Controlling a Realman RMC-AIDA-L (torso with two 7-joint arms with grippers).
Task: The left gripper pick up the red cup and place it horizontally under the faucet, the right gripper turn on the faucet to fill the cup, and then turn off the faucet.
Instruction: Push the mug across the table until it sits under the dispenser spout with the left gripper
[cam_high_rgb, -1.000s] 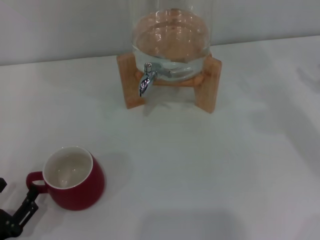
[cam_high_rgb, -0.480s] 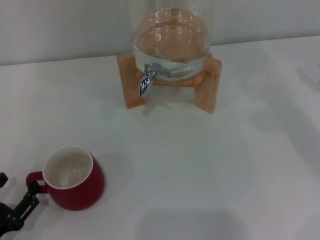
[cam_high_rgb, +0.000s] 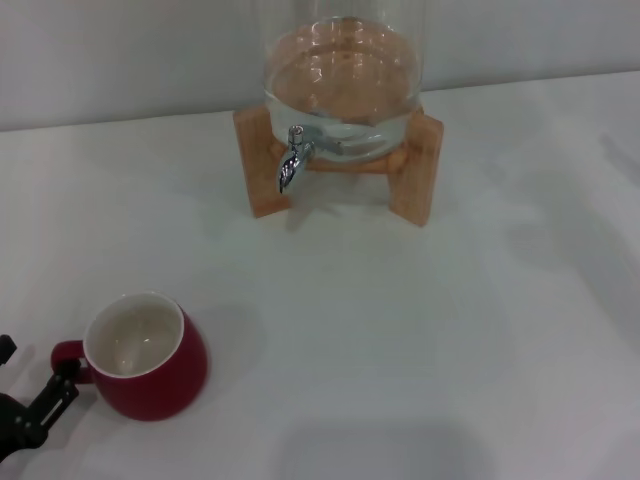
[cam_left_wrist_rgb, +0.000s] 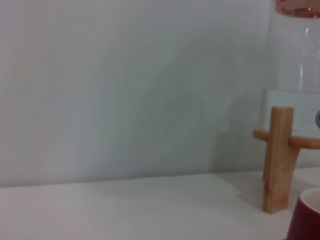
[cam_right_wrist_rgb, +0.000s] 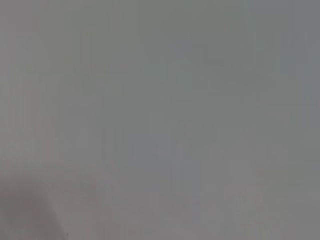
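Head view: your cup (cam_high_rgb: 147, 357) stands upright on the white table (cam_high_rgb: 420, 330) at about 8 o'clock, mouth up, white inside showing, its loop handle turned toward 9 o'clock. Your left gripper (cam_high_rgb: 30, 400) enters at the 8 o'clock corner; one black finger (cam_high_rgb: 55, 392) lies just beside the handle, close enough that you cannot tell whether it touches, and a second finger tip shows apart from it at the edge. The jaws stand apart and hold nothing.

At 12 o'clock a glass jar (cam_high_rgb: 342, 70), part filled with clear water, sits on a wooden stand (cam_high_rgb: 415, 165). The faucet (cam_high_rgb: 291, 160) projects from the jar's base on its 7 o'clock side, spout curving down over bare table. The cup is well apart from the faucet.

Left wrist view: you see one stand leg (cam_left_wrist_rgb: 278, 157), the jar wall above it, a plain pale backdrop, and a sliver of the cup's red side (cam_left_wrist_rgb: 305, 220) at the corner. The arm's own fingers do not show here.

Right wrist view: only a flat grey field. Your right gripper appears in none of the views, so its jaws cannot be judged.
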